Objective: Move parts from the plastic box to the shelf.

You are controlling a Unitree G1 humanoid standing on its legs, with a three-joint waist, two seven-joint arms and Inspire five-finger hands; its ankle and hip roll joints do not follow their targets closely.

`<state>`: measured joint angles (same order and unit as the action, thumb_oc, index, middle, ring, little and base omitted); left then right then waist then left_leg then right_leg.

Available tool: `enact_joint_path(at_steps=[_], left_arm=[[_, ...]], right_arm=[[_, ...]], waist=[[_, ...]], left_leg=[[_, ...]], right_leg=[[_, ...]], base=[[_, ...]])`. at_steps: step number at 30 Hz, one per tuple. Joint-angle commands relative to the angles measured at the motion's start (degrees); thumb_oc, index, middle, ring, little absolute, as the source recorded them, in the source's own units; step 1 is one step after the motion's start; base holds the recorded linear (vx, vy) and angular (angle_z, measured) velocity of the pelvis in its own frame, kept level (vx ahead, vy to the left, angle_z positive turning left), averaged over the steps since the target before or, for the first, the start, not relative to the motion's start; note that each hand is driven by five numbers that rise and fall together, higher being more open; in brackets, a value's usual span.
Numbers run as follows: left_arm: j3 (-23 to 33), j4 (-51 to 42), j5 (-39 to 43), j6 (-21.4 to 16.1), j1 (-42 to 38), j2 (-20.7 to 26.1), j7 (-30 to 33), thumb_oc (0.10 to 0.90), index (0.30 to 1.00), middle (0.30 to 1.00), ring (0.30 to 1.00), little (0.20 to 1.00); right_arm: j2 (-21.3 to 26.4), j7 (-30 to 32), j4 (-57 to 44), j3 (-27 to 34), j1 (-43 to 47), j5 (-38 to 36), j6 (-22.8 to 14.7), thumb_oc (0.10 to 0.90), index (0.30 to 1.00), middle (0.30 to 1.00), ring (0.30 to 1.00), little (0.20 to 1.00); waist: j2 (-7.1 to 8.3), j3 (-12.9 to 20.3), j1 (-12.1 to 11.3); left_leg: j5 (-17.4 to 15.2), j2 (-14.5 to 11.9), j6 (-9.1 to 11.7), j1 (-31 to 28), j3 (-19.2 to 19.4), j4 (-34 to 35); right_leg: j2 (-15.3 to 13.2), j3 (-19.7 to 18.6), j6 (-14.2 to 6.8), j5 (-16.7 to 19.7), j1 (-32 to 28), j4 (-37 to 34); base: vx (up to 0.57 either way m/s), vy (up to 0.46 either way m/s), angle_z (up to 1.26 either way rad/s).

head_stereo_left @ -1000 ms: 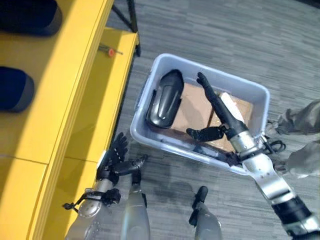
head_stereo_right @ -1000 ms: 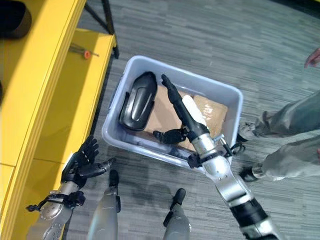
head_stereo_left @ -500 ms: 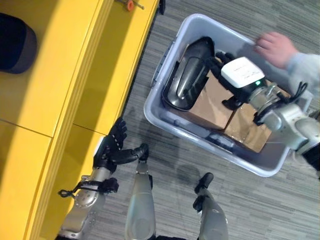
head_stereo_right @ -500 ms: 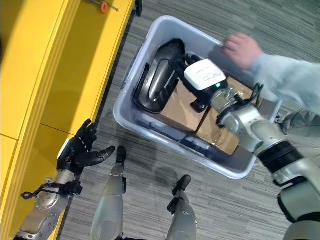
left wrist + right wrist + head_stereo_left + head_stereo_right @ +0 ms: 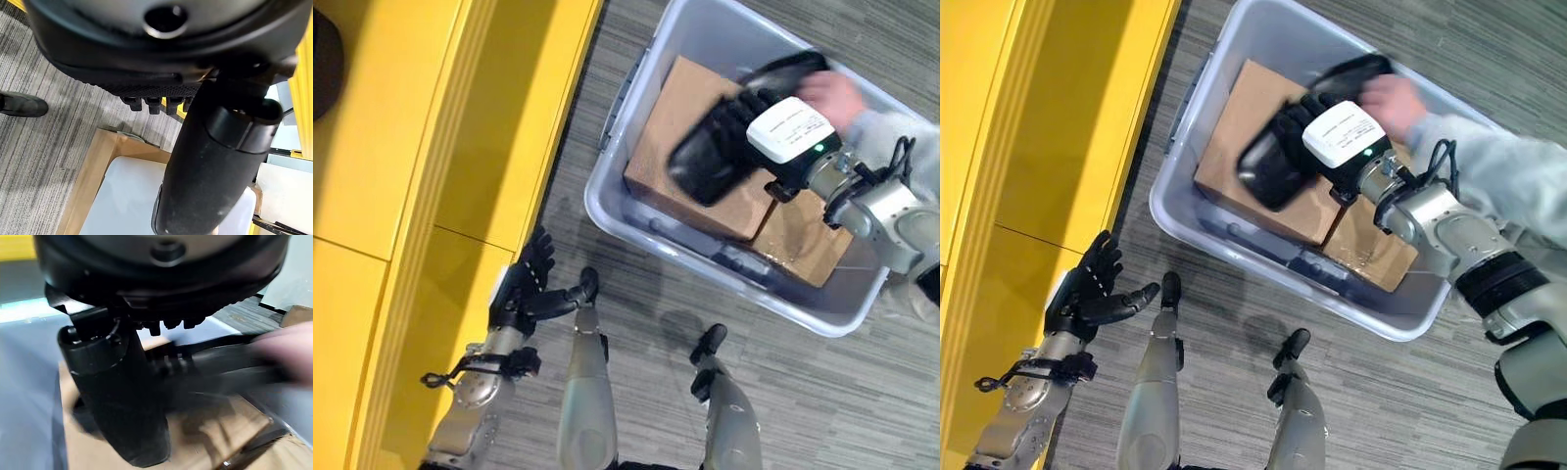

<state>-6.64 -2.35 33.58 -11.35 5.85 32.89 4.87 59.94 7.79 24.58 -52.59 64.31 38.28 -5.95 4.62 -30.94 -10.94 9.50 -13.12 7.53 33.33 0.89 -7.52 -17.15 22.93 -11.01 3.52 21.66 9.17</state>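
My right hand (image 5: 1285, 147) is inside the plastic box (image 5: 1268, 29), fingers spread open at a long black part (image 5: 1273, 162) that is lifted clear of the cardboard boxes (image 5: 1234, 147) lying in the bottom. A person's hand (image 5: 1391, 98) grips the far end of the same part, near the box's far wall. The part lies slanted across the box, over the larger cardboard box. My left hand (image 5: 1087, 294) hangs beside the yellow shelf (image 5: 1048, 127), well apart from the box, with its fingers spread and relaxed and its thumb out, holding nothing. The box sits on the grey floor (image 5: 1234, 411), just beside the shelf's edge.
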Motion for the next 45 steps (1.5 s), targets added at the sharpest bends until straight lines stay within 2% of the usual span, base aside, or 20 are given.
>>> enact_joint_path(at_steps=[1, 9, 20, 29, 45], left_arm=[[2.3, -5.8, 0.6, -5.5, 0.8, 1.2, 1.2, 0.900, 1.000, 1.000, 1.000, 1.000], [2.4, -5.8, 0.5, -6.0, 0.5, 1.3, 2.3, 0.900, 1.000, 1.000, 1.000, 1.000], [2.0, -5.8, 0.7, -6.3, 0.1, 0.0, 3.1, 0.900, 1.000, 1.000, 1.000, 1.000], [0.8, -5.2, 0.7, -6.0, -1.1, -0.9, 3.2, 0.900, 1.000, 1.000, 1.000, 1.000], [-0.9, -4.3, 0.7, -5.5, -3.3, -1.0, 2.4, 0.900, 1.000, 1.000, 1.000, 1.000]], right_arm=[[2.8, 3.0, -1.6, -0.8, 10.1, 1.3, 0.4, 0.900, 1.000, 1.000, 1.000, 1.000], [1.9, 2.9, 1.0, -4.3, 13.3, 2.3, 0.7, 0.900, 1.000, 1.000, 1.000, 1.000], [-0.7, 3.1, 5.6, -2.3, 9.2, 1.9, 2.0, 0.900, 1.000, 1.000, 1.000, 1.000], [-1.9, 4.3, 7.0, 2.3, 5.2, 0.4, 3.0, 0.900, 1.000, 1.000, 1.000, 1.000], [-2.0, 4.6, 7.7, 4.2, 3.7, -1.0, 3.0, 0.900, 1.000, 1.000, 1.000, 1.000]], waist=[[0.71, 1.1, -0.6], [0.14, 1.1, -1.2], [-0.38, 1.1, -0.6], [-0.63, 1.1, 0.8], [-0.76, 1.1, 2.1]], left_leg=[[-0.1, -6.5, 3.9, -2.3, 1.7, 0.1], [-0.1, -5.7, 3.7, 1.3, 0.8, -0.2], [-0.7, -5.1, 3.2, 2.8, 1.1, -0.4], [-1.2, -4.5, 2.9, 0.9, 2.1, -0.4], [-1.3, -3.6, 2.9, -4.9, 3.5, 1.1]], right_leg=[[-2.2, -0.2, -1.2, -0.2, 1.1, 4.5], [-2.3, 0.7, -1.1, -0.4, 3.7, 5.0], [-2.6, 0.4, -1.1, -0.3, 5.9, 5.6], [-3.1, -0.7, -1.0, -0.2, 5.5, 5.6], [-3.9, -1.2, -1.5, 1.2, 0.7, 3.6]], base=[[0.02, -0.044, 0.03], [0.02, -0.015, 0.07], [0.01, 0.005, 0.04], [0.00, 0.024, -0.03], [-0.01, 0.003, -0.03]])
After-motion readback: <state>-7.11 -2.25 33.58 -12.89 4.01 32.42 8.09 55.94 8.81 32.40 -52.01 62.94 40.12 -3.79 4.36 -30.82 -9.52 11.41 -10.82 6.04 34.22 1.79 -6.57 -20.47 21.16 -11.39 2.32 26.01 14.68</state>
